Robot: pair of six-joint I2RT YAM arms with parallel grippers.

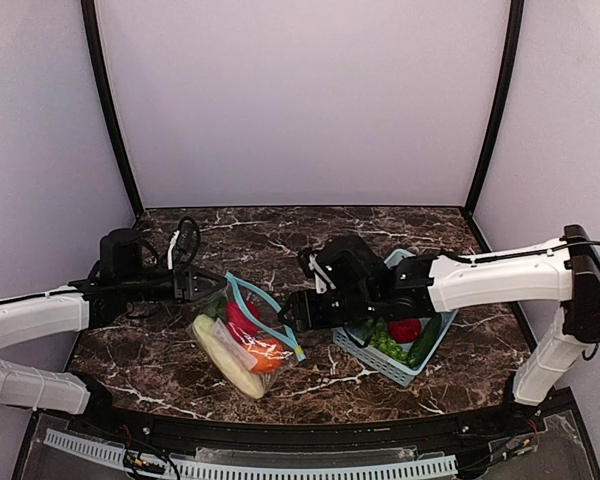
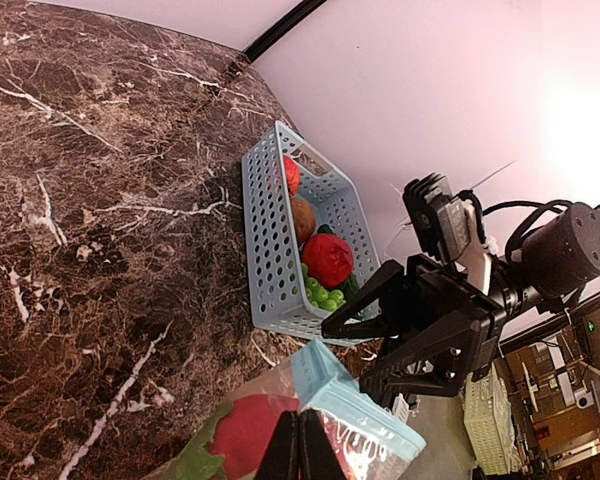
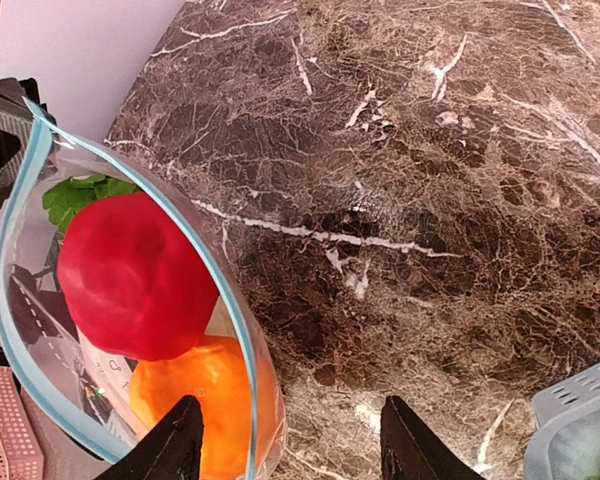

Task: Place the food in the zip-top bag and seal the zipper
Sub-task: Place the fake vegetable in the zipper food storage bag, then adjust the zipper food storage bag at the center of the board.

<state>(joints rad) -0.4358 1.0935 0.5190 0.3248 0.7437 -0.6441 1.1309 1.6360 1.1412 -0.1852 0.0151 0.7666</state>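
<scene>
Zip-top bag (image 1: 242, 345) lies at 7 o'clock of the table (image 1: 380, 240) centre, its mouth gaping toward 1–2. Squash (image 1: 230, 365), orange (image 1: 268, 355) and red piece (image 1: 242, 322) are inside.

Left claw (image 1: 208, 287), at the bag's 10 o'clock: fingers pinched together on the mouth film.

Right claw (image 1: 292, 312), at the bag's 2 o'clock: spread wide, holding nothing.

Basket (image 1: 380, 367), at the bag's 3 o'clock, holds more food.

Judgement: film thin, limp and slippery; load light. Grip the stiffer blue zipper strip (image 1: 260, 300), not the sidewall.

Left arm (image 1: 35, 318) reaches inward, left fingers (image 2: 280, 458) pinched together; right arm (image 1: 495, 278) mirrors it, right fingers (image 3: 170, 452) spread.
</scene>
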